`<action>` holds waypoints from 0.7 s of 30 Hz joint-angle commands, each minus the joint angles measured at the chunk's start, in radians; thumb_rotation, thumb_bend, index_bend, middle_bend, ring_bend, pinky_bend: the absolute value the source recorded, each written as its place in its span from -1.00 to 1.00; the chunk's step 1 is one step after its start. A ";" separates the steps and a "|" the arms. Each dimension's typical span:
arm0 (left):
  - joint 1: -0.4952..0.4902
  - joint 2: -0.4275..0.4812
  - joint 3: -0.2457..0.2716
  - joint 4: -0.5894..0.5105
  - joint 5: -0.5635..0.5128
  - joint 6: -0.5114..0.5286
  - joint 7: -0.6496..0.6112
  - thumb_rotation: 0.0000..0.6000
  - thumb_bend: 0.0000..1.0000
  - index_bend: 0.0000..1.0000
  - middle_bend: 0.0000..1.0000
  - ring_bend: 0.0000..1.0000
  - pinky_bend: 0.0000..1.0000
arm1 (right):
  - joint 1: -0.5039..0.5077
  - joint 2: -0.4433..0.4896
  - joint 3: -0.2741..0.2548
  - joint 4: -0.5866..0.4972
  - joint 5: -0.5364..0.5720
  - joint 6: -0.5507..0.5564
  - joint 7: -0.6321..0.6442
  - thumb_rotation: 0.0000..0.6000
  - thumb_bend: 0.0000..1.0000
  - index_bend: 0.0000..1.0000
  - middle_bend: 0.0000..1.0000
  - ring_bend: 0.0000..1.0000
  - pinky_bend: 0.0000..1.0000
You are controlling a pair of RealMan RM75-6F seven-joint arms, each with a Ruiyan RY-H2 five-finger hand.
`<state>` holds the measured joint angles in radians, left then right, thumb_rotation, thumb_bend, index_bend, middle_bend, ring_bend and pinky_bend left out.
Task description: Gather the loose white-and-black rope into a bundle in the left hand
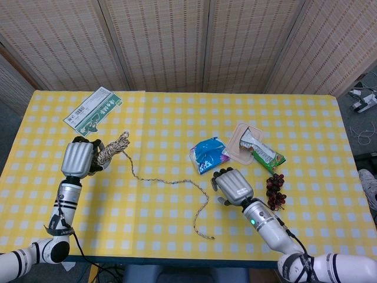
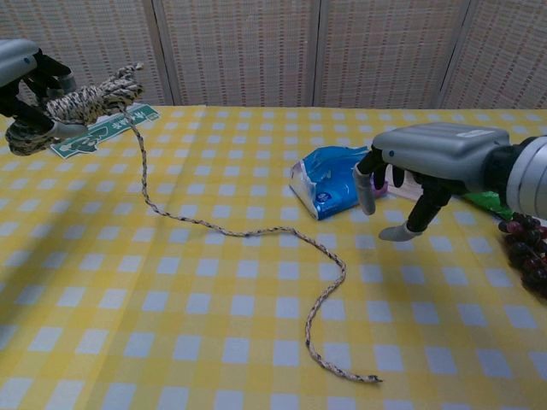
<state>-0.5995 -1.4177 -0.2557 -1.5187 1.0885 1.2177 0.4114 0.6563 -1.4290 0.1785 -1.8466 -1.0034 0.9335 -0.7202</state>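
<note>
My left hand (image 1: 78, 158) (image 2: 26, 75) is raised at the table's left side and grips a coiled bundle of white-and-black rope (image 1: 111, 149) (image 2: 85, 98). From the bundle a loose length of rope (image 1: 171, 181) (image 2: 256, 231) trails right across the yellow checked cloth and curls down to a free end (image 1: 211, 237) (image 2: 373, 377) near the front edge. My right hand (image 1: 233, 186) (image 2: 427, 166) hovers palm down just right of the rope's bend, fingers apart and empty, not touching the rope.
A blue wipes packet (image 1: 207, 155) (image 2: 338, 181) lies mid-table. A pink tray (image 1: 240, 141) and a green snack wrapper (image 1: 265, 154) sit behind my right hand. Dark grapes (image 1: 275, 191) (image 2: 530, 252) lie at the right. A green-and-white card (image 1: 93, 111) lies back left.
</note>
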 commanded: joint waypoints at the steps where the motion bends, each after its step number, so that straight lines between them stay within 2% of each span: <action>1: 0.002 0.003 0.002 -0.008 0.001 0.003 0.005 0.65 -0.50 0.34 0.40 0.00 -0.44 | 0.049 -0.072 0.005 0.046 0.059 0.038 -0.050 1.00 -0.69 0.11 -0.22 -0.41 -0.29; 8: 0.004 0.006 0.005 -0.025 0.007 0.015 0.010 0.66 -0.50 0.34 0.40 0.00 -0.44 | 0.100 -0.179 0.003 0.128 0.116 0.094 -0.104 1.00 -0.75 0.17 -0.20 -0.41 -0.25; 21: 0.009 0.009 0.013 -0.026 0.006 0.013 0.006 0.65 -0.50 0.34 0.40 0.00 -0.44 | 0.177 -0.301 -0.007 0.247 0.235 0.113 -0.177 1.00 -0.81 0.17 -0.20 -0.41 -0.21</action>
<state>-0.5905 -1.4091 -0.2434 -1.5453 1.0946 1.2304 0.4177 0.8288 -1.7241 0.1727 -1.6054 -0.7724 1.0465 -0.8938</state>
